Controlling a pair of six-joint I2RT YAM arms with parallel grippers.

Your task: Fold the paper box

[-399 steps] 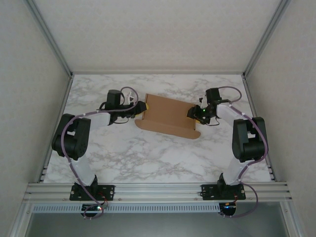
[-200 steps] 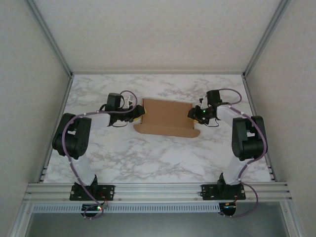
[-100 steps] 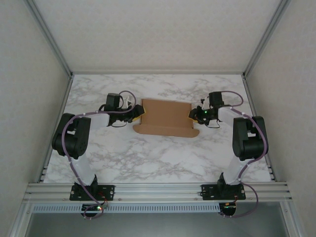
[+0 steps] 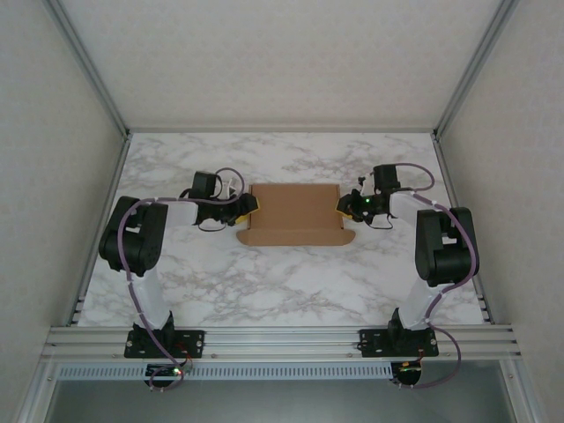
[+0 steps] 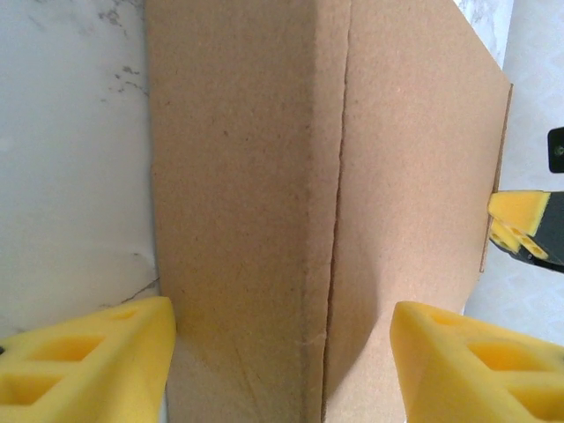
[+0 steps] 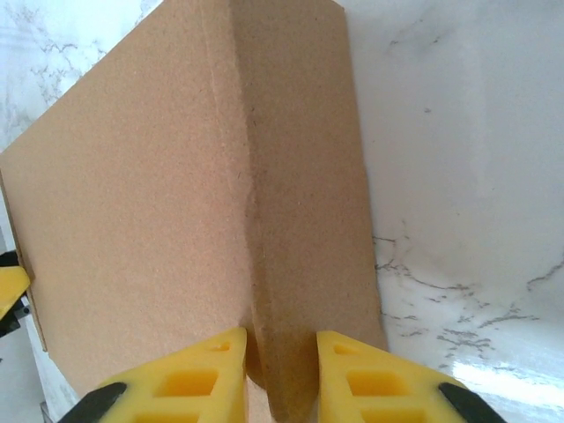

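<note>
The paper box (image 4: 295, 214) lies folded flat and square to the table, a brown rectangle with a rounded flap along its near edge. My left gripper (image 4: 249, 207) is at its left end. In the left wrist view the box (image 5: 264, 176) runs away between the gripper's (image 5: 282, 308) wide-apart yellow fingers (image 5: 88, 361), so it is open, straddling that end. My right gripper (image 4: 342, 204) is at the right end. There the gripper (image 6: 280, 339) has its fingers (image 6: 185, 379) close together, shut on a creased ridge of the box (image 6: 159, 176).
The box rests on a white marble tabletop (image 4: 264, 282) enclosed by pale walls and aluminium rails (image 4: 282, 335) along the near edge. Open tabletop lies in front of and behind the box.
The box has turned from skewed to square with the table. My right jaws have narrowed onto its right end. My left jaws have widened a little and shifted lower at the left end.
</note>
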